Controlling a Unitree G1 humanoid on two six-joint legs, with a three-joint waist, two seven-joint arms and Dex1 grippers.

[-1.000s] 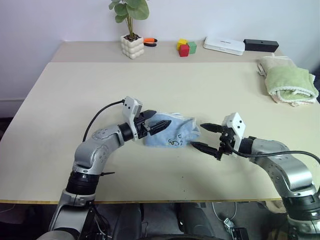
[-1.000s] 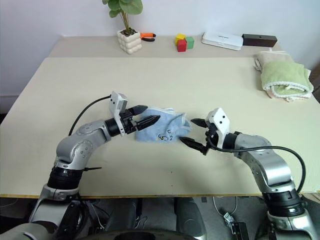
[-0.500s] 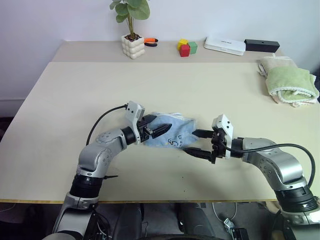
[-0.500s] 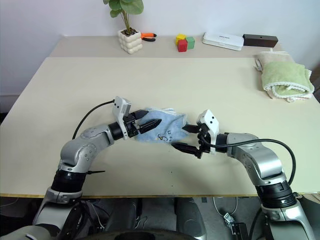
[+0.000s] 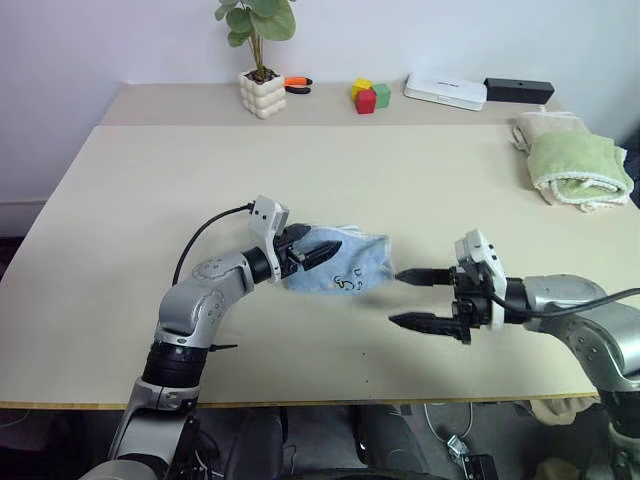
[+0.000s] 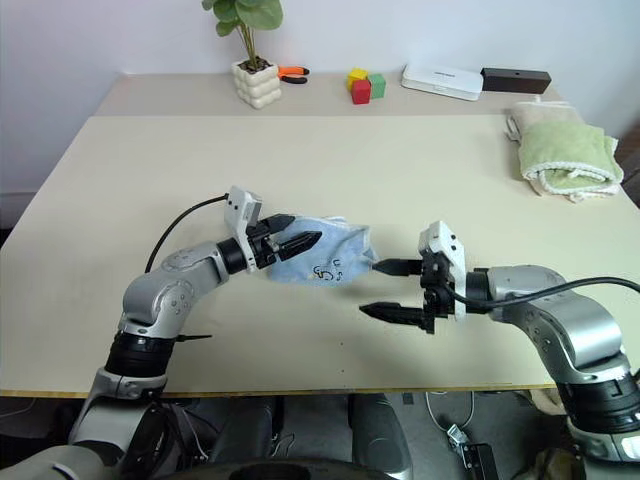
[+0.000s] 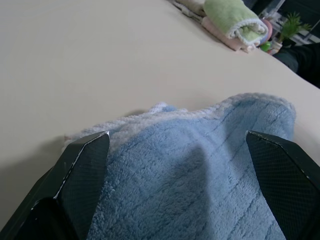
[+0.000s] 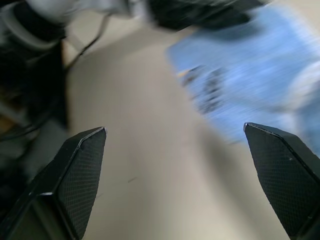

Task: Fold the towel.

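Left eye view — towel [image 5: 345, 268] under left pincer [image 5: 318, 250]; right pincer [image 5: 412, 297] apart.

blue towel [image 5: 345, 267]: 1 | rolled towels [image 5: 575, 160]: 2 | toy blocks [image 5: 371, 95]: 3 | potted plant [image 5: 260, 55]: 1 | boxes [image 5: 446, 90]: 2

The two head views look forward and down over the desk [image 5: 120, 180] from above its near edge, taking in the whole top as far as the wall. They show the same scene, the right eye's picture set slightly sideways of the left's.

The left wrist view sits low and very close, looking along the left claw [image 7: 177, 145] across the towel [image 7: 200, 170] toward the far green towel [image 7: 232, 17], which also lies at the desk's right edge in the head views.

The right wrist view looks along the right claw [image 8: 175, 132] at the towel's printed side and the left arm beyond.
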